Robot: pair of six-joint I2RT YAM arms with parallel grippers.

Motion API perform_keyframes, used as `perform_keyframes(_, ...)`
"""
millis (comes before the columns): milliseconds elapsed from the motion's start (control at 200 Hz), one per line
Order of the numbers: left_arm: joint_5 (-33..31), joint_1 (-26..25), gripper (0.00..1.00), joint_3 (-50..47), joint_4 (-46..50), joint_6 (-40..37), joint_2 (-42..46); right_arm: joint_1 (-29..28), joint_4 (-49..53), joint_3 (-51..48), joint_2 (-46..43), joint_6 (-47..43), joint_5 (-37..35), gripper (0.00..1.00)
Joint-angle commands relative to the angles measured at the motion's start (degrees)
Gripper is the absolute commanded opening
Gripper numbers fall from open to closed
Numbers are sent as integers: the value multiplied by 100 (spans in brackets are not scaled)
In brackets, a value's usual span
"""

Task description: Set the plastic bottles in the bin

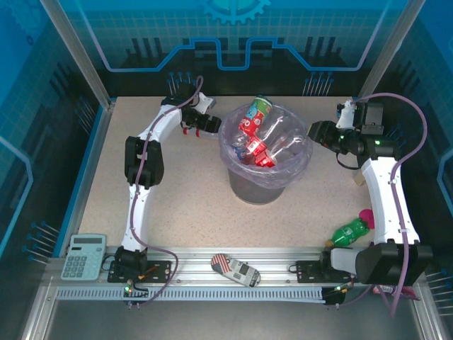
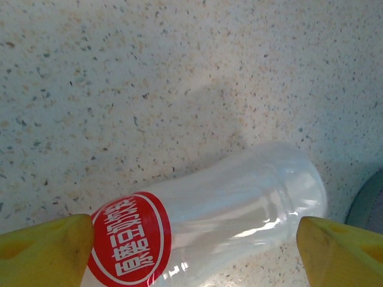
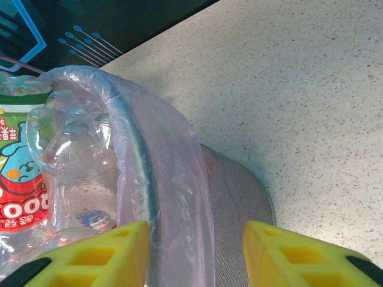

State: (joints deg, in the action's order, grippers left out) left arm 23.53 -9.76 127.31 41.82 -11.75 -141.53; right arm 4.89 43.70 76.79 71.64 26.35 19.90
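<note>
A clear, red-labelled bottle (image 2: 239, 215) lies crosswise between the yellow fingers of the left gripper (image 2: 194, 236), which are wide open, not yet closed on it. It rests on the speckled table (image 2: 119, 89), so I'd judge it not yet lifted or clamped. That gripper hangs just beside the bin (image 1: 263, 190), at its far-left rim. The bin is heaped with plastic bottles (image 1: 265, 138), some poking above the rim. To do this well, I'd grasp and lift the bottle, carry it over the bin's middle, above the heap, and let go low, or it may roll off the pile. The right gripper (image 1: 320, 133), fingers apart and empty, sits at the bin's opposite rim, with the lavender bag (image 3: 179, 179) showing between its fingers; it would do best to back clear. A solid green bottle (image 1: 351, 231) lies well off to the bin's near right.
</note>
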Motion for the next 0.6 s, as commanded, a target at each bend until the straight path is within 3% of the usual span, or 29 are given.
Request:
perform_keyframes(0,195,-8,88,-318,400,-136,200,-40,69,-51,-124,-30,-52,46)
perform_keyframes(150,29,-8,85,-676,558,-16,476,-41,59,-56,-128,-17,-26,46)
perform_keyframes(385,-191,56,88,-2399,-401,673,1603,-43,15,-64,-106,-16,4,46)
perform_keyframes(495,-209,105,95,-2909,-776,1078,2070,-41,15,-33,-55,-33,42,46)
perform_keyframes(595,-1006,150,99,-3600,-1554,1930,2777,-42,7,-18,-69,-55,53,47)
